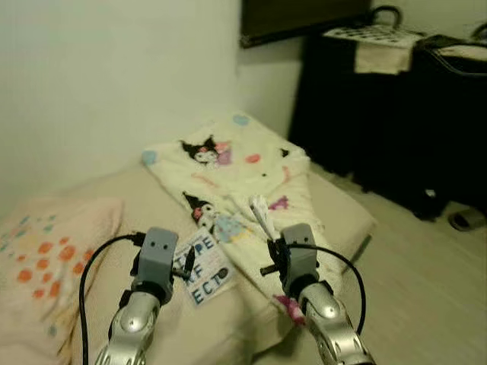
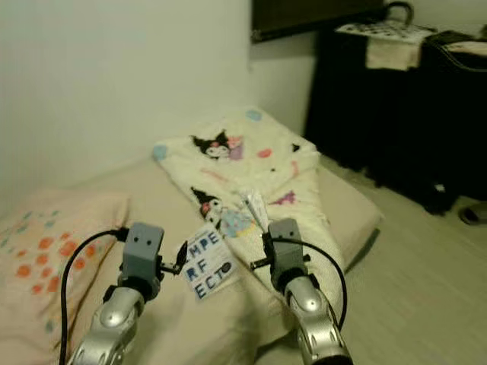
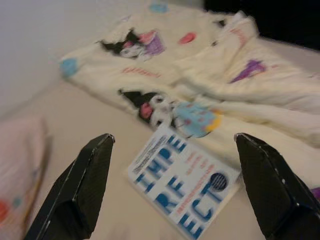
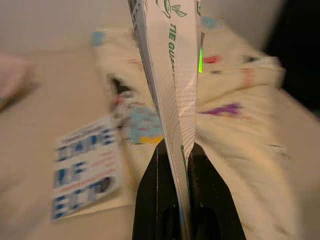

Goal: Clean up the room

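The right gripper (image 4: 175,165) had its jaws clamped on a thin white packet with green print (image 4: 172,75), held upright above the cream cartoon-print blanket (image 1: 251,175). The left gripper (image 3: 175,190) hovered, jaws wide apart, over a white book with blue lettering (image 1: 202,268) on the beige bed (image 1: 137,205).

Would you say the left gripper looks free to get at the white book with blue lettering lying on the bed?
Probably yes. The left gripper hovers with its fingers spread wide, and the white book with blue lettering lies flat on the beige mattress between them with nothing over it. The cream cartoon-print blanket lies just beyond it.
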Motion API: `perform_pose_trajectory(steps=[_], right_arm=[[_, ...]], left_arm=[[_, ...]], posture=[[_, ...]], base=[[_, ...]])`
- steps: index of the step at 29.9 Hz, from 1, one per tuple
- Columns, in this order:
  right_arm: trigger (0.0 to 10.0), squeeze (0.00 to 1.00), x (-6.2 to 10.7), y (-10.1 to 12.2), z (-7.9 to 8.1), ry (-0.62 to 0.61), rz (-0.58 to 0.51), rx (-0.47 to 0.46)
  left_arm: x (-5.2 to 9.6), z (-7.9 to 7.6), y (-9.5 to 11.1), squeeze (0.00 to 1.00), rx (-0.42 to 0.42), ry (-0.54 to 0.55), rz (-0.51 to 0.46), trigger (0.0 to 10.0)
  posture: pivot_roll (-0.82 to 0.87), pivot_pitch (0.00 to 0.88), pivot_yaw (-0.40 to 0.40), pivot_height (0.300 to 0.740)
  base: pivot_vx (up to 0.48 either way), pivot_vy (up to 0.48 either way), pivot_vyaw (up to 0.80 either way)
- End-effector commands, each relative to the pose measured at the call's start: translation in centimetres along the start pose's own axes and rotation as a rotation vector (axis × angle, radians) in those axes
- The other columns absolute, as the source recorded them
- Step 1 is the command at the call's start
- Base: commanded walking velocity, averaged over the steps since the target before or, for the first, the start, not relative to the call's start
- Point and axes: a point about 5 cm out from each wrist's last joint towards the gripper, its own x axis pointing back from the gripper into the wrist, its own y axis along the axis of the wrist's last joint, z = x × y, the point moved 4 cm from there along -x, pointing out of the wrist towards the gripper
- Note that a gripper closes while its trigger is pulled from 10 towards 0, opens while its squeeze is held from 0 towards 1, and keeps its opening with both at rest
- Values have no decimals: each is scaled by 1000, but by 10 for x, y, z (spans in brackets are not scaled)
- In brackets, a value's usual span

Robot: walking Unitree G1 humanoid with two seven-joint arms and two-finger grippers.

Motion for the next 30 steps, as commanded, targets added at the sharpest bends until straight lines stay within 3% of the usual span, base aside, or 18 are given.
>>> perform_pose_trajectory(steps=[1, 21, 25, 30], right_arm=[[10000, 0, 0, -4, 5, 13, 15, -18], [10000, 0, -2, -8, 7, 7, 32, -6], [10000, 0, 4, -32, 1, -47, 114, 8], [10000, 0, 9, -36, -3, -72, 119, -3]], left_arm=[[4, 4, -5, 0, -19, 13, 14, 10000], [7, 4, -11, 0, 10, 25, 22, 10000], [13, 10, -27, 0, 22, 39, 75, 10000], [17, 14, -33, 0, 33, 43, 89, 10000]], posture=[[-29, 75, 14, 740], [-33, 67, 19, 740], [-24, 66, 24, 740], [-29, 68, 24, 740]], base=[[0, 0, -800], [0, 0, -800], [0, 0, -800], [0, 0, -800]])
